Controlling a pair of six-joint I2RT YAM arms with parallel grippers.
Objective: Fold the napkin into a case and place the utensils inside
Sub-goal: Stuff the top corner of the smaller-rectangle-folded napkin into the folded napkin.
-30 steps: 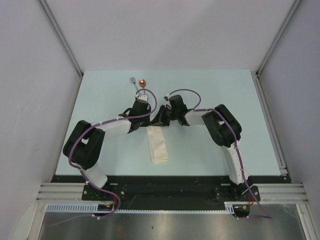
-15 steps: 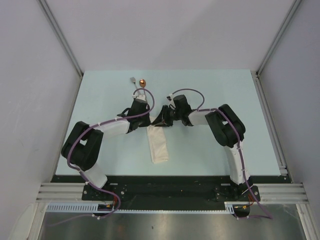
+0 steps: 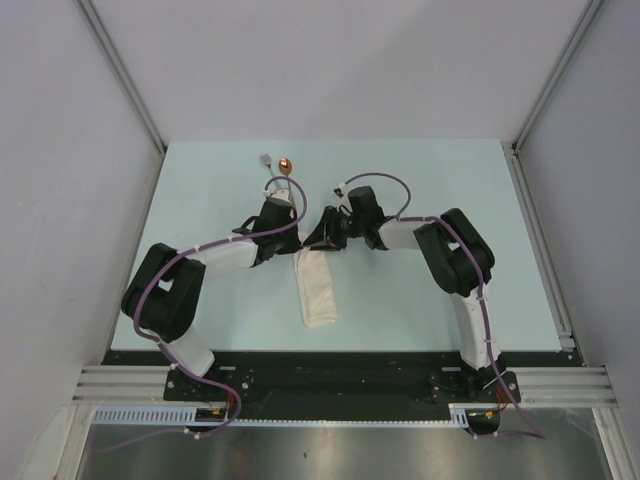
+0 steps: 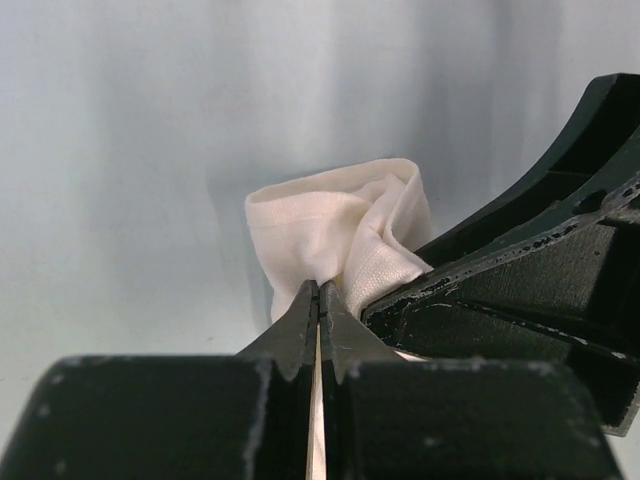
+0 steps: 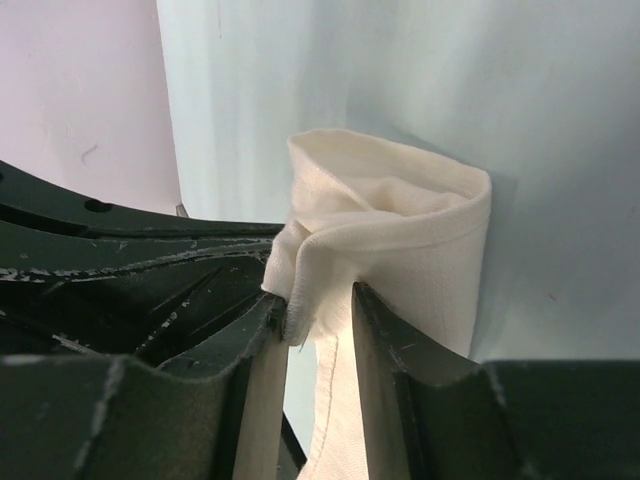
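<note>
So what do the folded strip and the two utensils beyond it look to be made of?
The case: woven cloth, matte off-white; visible weave, stitched hem, soft creases. The fork: likely metal, grey-silver; too small to confirm. The spoon: shiny copper-orange bowl, probably metal.

1. The left gripper (image 4: 319,292) is pinching the case (image 4: 335,225) between tightly closed jaws.
2. The cloth is bunching upward above the pale worktop (image 4: 120,150).
3. The right gripper's fingers (image 4: 520,260) are touching its right side.
</note>
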